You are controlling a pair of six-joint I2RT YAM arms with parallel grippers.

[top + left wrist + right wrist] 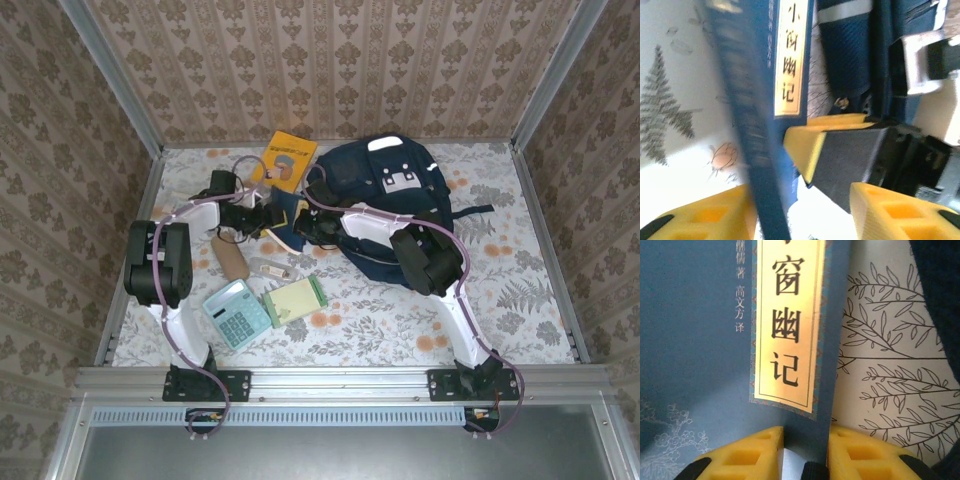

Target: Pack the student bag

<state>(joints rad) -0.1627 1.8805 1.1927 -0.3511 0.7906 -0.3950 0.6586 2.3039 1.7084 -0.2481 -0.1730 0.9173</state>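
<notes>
The student bag [400,205] is a dark navy backpack lying at the back right of the table; its fabric [850,60] rises just behind the book. A dark blue book with a gold title label [700,340] stands on edge between the two grippers [285,228]. My right gripper [805,440] is shut on the book's lower edge, just left of the bag [312,228]. My left gripper [800,210] is open around the same book [765,100], which lies against its left finger [700,215], with a wide gap to the other finger. The right gripper's yellow finger [840,145] shows between them.
A yellow book [287,160] lies at the back beside the bag. A brown pouch [232,258], a small white item [272,267], a teal calculator [237,313] and a green notepad [296,300] lie in front of the left arm. Metal frame posts and patterned walls ring the table.
</notes>
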